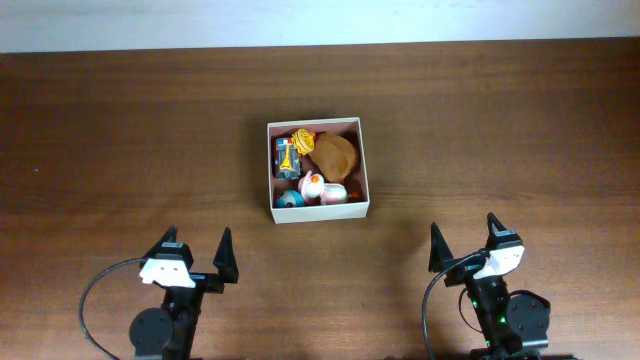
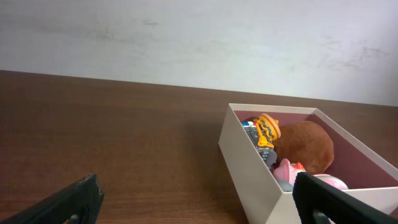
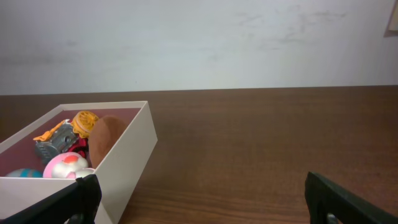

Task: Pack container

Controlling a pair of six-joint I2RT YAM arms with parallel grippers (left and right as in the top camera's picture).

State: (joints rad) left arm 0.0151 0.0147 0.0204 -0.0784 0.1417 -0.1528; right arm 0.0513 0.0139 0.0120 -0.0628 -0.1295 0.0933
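container (image 1: 318, 211) w/ toys (image 1: 332, 157) ahead of left gripper (image 1: 197, 242) & right gripper (image 1: 464, 232); both spread, empty; packing looks done, so park clear of box.

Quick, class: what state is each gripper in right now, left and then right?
Left gripper: open, holding nothing.
Right gripper: open, holding nothing.

Left arm (image 1: 178, 298), right arm (image 1: 493, 300) (jaws spread)

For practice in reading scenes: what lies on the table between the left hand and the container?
Nothing. The overhead view shows only bare table between the open left hand and the container.
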